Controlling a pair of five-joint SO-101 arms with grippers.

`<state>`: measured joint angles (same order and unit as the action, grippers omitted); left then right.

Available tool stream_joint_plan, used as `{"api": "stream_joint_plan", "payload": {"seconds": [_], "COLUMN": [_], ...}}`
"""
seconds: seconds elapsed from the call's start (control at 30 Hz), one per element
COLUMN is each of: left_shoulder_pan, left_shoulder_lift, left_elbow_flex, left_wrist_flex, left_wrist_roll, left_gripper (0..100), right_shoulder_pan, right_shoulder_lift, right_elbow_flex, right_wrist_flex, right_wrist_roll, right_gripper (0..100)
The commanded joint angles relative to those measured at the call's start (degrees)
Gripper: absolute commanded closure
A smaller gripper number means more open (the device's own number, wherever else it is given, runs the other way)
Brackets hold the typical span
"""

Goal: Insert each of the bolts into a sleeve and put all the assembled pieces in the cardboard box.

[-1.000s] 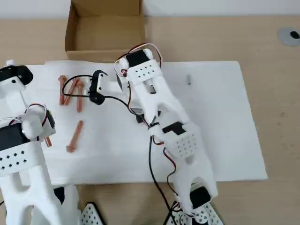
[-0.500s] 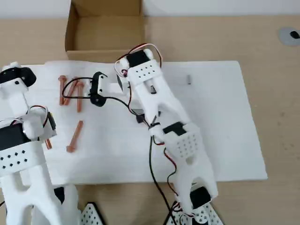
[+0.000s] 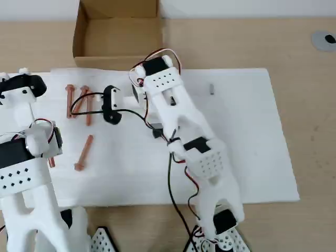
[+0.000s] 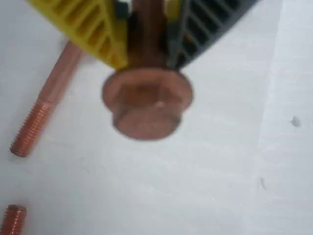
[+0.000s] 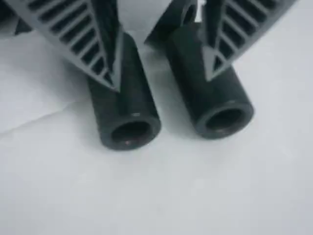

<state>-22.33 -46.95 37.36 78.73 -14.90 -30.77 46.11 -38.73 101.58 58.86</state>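
**Left Hand Holds a Bolt, Right Hand Sits Over Two Sleeves**

The cardboard box (image 3: 77, 39) stands on the table (image 3: 310, 131). A white sheet (image 3: 247, 147) lies just beside the box's front wall and spreads away from the box toward the feet of the arms.

The left hand (image 4: 147, 61) is pinched tight on a bolt (image 4: 146, 103). A yellow finger (image 4: 83, 24) and a black finger (image 4: 210, 24) squeeze the bolt's stem. The bolt's six-sided head points at the wrist camera. The bolt hangs above the white sheet. Under it a loose bolt (image 4: 46, 103) lies flat on the sheet. The tip of a second loose bolt (image 4: 12, 220) lies near it.

The right hand (image 5: 164, 78) has its two fingers spread apart. Two black sleeves lie close together on the sheet, with their round holes facing the wrist camera. One fingertip sits over the first sleeve (image 5: 129, 115) and the other sits over the second sleeve (image 5: 217, 105). I cannot tell if the fingers touch them.

From above, the right arm (image 3: 163, 89) stretches over the sheet and ends near the box's front wall. Three bolts (image 3: 88, 110) lie close together on the sheet, near the box's front left corner. A single bolt (image 3: 84, 152) lies farther from the box. The left arm (image 3: 23, 173) stands farther from the box again.
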Motion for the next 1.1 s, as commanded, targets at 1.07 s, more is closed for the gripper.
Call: {"api": "stream_joint_plan", "payload": {"seconds": [1.07], "left_shoulder_pan": [0.2], "left_shoulder_lift": [-1.4], "left_elbow_flex": [-0.4], "left_wrist_flex": [0.0], "left_wrist_roll": [-3.2], "left_gripper": [99], "right_shoulder_pan": [3.6], "right_shoulder_lift": [3.2], "right_elbow_flex": [10.2], "right_wrist_flex": [0.8], "right_wrist_roll": [1.6], "right_gripper": [79.6]}}
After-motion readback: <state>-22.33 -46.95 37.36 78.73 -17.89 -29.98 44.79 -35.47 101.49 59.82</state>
